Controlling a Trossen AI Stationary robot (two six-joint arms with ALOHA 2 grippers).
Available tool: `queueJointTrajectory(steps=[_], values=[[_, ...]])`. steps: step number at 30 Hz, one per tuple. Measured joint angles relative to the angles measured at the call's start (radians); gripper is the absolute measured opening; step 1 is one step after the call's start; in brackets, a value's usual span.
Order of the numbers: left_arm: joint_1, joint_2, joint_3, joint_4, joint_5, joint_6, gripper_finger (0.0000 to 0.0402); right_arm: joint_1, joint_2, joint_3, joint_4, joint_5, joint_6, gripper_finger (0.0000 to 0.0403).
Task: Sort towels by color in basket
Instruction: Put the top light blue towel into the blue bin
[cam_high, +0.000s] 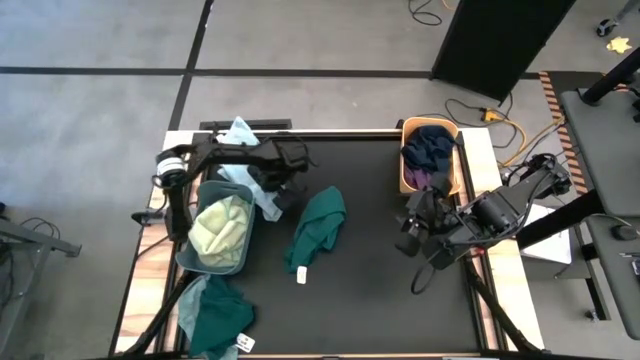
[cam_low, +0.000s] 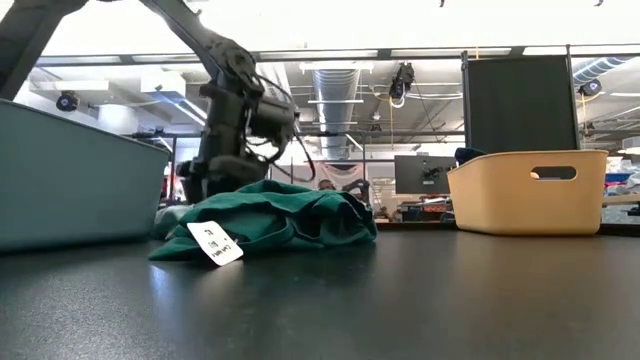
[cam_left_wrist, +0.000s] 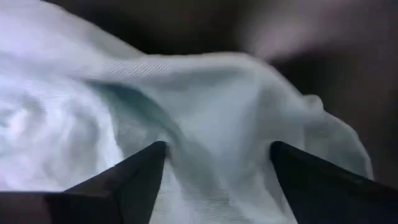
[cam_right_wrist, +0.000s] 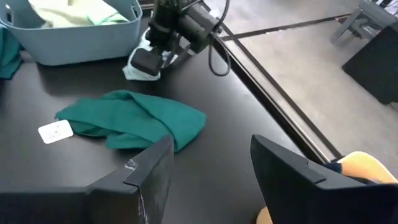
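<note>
My left gripper (cam_high: 283, 195) is open and low over a light mint towel (cam_high: 256, 192) that lies on the table beside the blue-grey basket (cam_high: 185, 255). Pale yellow-green towels (cam_high: 222, 228) lie in that basket. A dark teal towel (cam_high: 320, 225) with a white tag (cam_high: 301, 274) lies spread on the middle of the table. A second dark teal towel (cam_high: 220, 315) lies at the near left corner. Navy and purple towels (cam_high: 428, 150) fill the tan basket (cam_high: 405, 160). My right gripper (cam_high: 410, 235) waits open near the table's right side, touching nothing. My left gripper (cam_left_wrist: 217, 155) comes at the light mint towel from above, pointing down. Its open fingertips (cam_left_wrist: 146, 168) are down on the cloth, with a raised fold (cam_left_wrist: 211, 124) between them. The towel lies on the table (cam_right_wrist: 134, 71); one layer or several, I cannot tell.
The blue-grey basket (cam_right_wrist: 81, 43) stands right beside my left gripper (cam_right_wrist: 149, 61). The tan basket (cam_low: 525, 195) stands at the far right. Bare black tabletop (cam_high: 380, 290) lies between the middle teal towel and my right arm. The table's edges are wooden rails.
</note>
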Motion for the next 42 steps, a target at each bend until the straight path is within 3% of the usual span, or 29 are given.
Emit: queueJointTrajectory(steps=[3,8,10,18,26,31,35,39,42], values=[[0.0,0.035,-0.003,0.022,0.001,0.003,0.0222,0.0,0.0,0.0,-0.028,0.0,0.014,0.0206],[-0.001,0.035,0.007,0.06,-0.002,0.011,0.0058,0.0,-0.003,0.0,-0.083,0.0,0.019,0.0206],[-0.005,0.008,0.023,0.058,-0.008,0.001,0.0016,0.0,-0.007,0.0,-0.102,0.0,0.019,0.0206],[-0.137,-0.265,0.179,0.02,-0.071,-0.034,0.0002,0.0,-0.029,0.0,-0.183,0.001,0.008,0.0206],[-0.542,-0.605,0.328,0.005,-0.291,-0.134,0.0001,0.0,-0.061,0.0,-0.232,-0.001,0.001,0.0206],[-0.839,-0.744,0.412,-0.16,-0.488,-0.439,0.0,0.0,-0.079,0.0,-0.231,-0.002,-0.022,0.0206],[-1.048,-0.823,0.452,-0.241,-0.58,-0.621,0.0,0.0,-0.088,0.0,-0.232,-0.003,-0.023,0.0206],[-1.181,-0.881,0.479,-0.303,-0.671,-0.646,0.0,0.0,-0.092,0.0,-0.231,-0.004,0.063,0.0206],[-1.204,-0.92,0.494,-0.343,-0.722,-0.605,0.0,0.0,-0.092,0.0,-0.231,-0.003,0.128,0.0206]])
